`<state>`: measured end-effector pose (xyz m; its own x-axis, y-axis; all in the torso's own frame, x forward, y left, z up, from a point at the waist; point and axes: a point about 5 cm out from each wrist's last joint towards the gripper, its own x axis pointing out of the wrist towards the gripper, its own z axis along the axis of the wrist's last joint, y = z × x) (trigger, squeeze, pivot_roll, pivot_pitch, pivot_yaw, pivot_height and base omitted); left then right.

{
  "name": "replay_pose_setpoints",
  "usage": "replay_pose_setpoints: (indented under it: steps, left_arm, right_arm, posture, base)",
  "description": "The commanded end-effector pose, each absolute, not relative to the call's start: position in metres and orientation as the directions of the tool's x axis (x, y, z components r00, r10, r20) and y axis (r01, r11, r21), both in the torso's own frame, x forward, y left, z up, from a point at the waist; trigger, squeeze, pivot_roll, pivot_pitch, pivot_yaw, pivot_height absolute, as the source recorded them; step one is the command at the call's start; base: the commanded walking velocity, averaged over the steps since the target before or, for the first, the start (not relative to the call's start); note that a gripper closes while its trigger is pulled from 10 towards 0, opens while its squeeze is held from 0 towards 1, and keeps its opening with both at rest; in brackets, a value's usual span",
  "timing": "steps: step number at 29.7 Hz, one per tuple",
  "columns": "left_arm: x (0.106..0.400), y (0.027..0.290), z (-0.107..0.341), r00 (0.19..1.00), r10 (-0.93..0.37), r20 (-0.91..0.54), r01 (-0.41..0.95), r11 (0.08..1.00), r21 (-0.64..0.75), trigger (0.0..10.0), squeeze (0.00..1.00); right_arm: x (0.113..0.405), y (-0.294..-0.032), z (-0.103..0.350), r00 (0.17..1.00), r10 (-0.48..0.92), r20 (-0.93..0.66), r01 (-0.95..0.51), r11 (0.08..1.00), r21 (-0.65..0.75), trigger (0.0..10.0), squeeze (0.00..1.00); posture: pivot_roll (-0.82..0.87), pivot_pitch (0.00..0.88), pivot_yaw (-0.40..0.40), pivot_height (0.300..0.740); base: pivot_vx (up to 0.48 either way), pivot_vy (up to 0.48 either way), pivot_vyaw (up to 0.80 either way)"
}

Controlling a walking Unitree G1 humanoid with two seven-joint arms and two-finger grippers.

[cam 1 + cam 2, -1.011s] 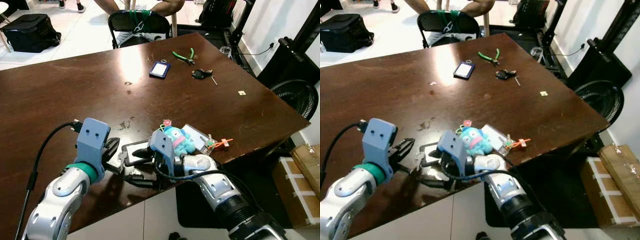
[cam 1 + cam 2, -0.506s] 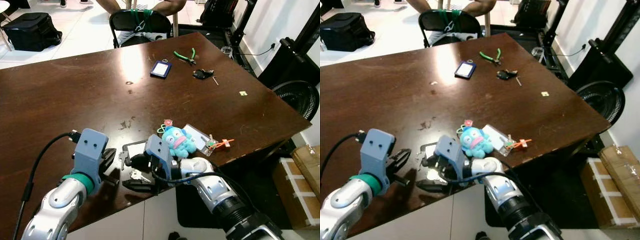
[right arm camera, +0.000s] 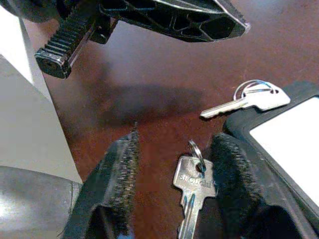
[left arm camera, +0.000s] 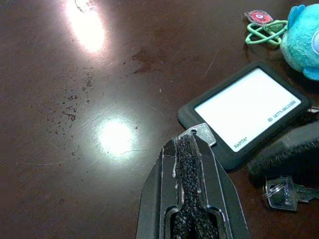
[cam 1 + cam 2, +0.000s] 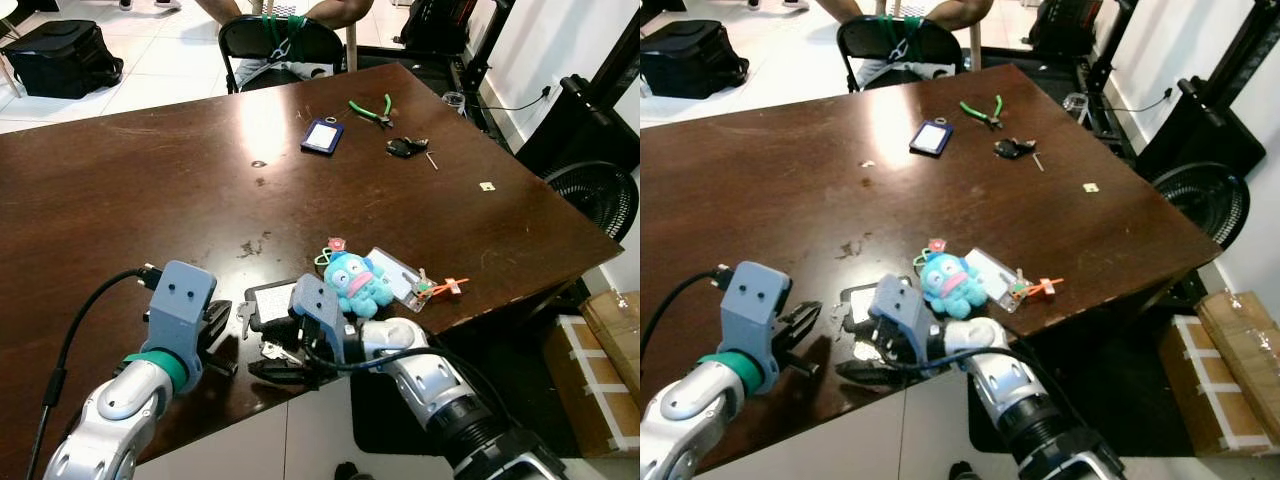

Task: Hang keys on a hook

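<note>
Table [image 5: 120, 200] near edge | right end effector [image 3: 172, 191] spread astride key [image 3: 193, 186] | left end effector [image 4: 192, 164] pressed together beside.

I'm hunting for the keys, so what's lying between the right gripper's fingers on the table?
A silver key on a small ring lies flat on the table between the open right gripper. Its blade tip runs out of view.
</note>
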<state>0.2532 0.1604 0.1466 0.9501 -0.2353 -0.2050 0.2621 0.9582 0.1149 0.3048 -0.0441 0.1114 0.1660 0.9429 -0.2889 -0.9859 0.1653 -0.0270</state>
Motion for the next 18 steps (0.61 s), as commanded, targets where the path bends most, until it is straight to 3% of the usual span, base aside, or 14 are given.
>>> replay_pose_setpoints:
  steps: [1, 18]
  left_arm:
    - [0.2483, 0.158, 0.1447, 0.945, -0.243, -0.219, 0.272, 0.956, 0.113, 10.0, 0.0]
    - [0.2495, 0.1568, 0.1459, 0.945, -0.248, -0.215, 0.276, 0.955, 0.111, 10.0, 0.0]
  right_arm:
    - [0.3009, -0.044, 0.1052, 0.143, 0.941, -0.307, -0.989, 0.146, -0.013, 0.0, 0.0]
    - [0.2972, -0.0507, 0.1035, 0.112, 0.945, -0.307, -0.992, 0.126, 0.025, 0.0, 0.0]
  posture:
    - [-0.03, 0.138, 0.042, 0.74]
    - [-0.03, 0.136, 0.043, 0.74]
  base:
    - [0.0, 0.0, 0.0]
    - [0.0, 0.0, 0.0]
